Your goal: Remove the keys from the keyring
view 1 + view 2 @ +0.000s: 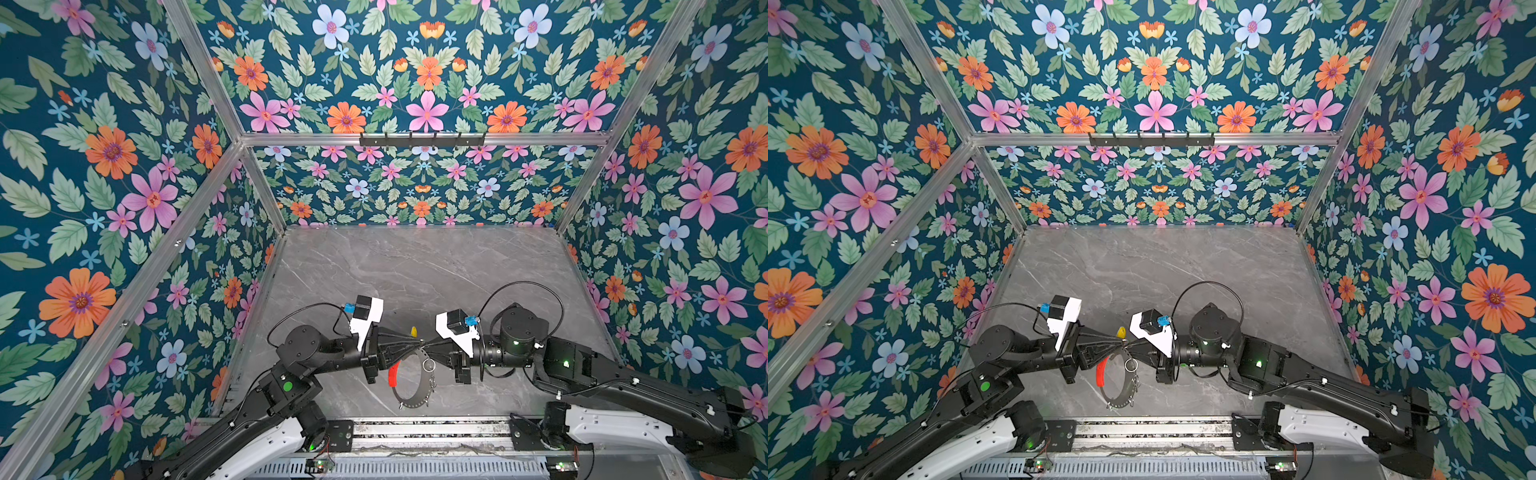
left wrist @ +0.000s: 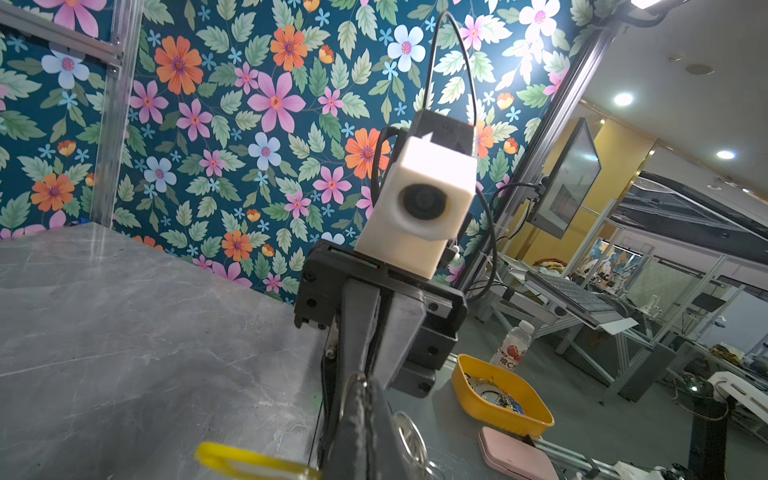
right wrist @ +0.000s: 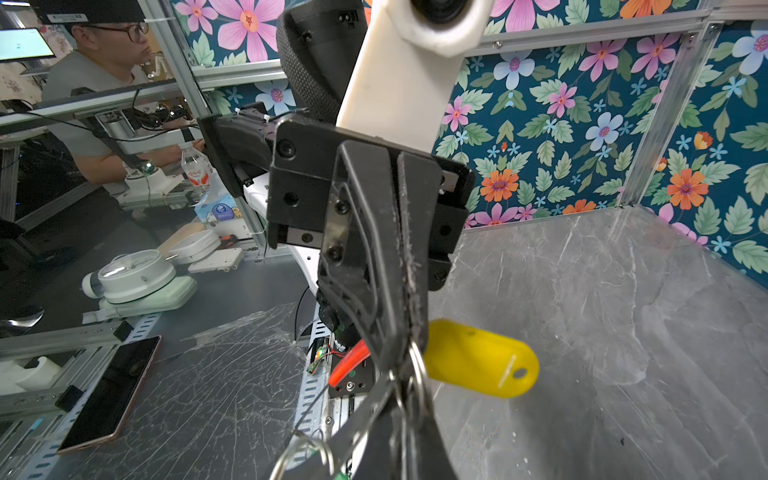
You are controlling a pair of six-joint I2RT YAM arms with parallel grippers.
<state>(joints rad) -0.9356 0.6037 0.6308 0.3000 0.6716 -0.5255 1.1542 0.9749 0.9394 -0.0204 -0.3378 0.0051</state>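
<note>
1. My left pincer [image 1: 419,344] and right pincer [image 1: 427,345] are both clenched, tip to tip over the front middle of the table [image 1: 415,270].
2. The keyring [image 1: 412,404] hangs from that meeting point. Can't tell which of the 2 pincers carries it.
3. The red sleeve [image 1: 393,373] is on the arc toward my left arm. 1 wire loop [image 1: 429,365] is on the rim toward my right.
4. The yellow tag [image 1: 414,331] sticks out on the far side, just beside the tips.
</note>
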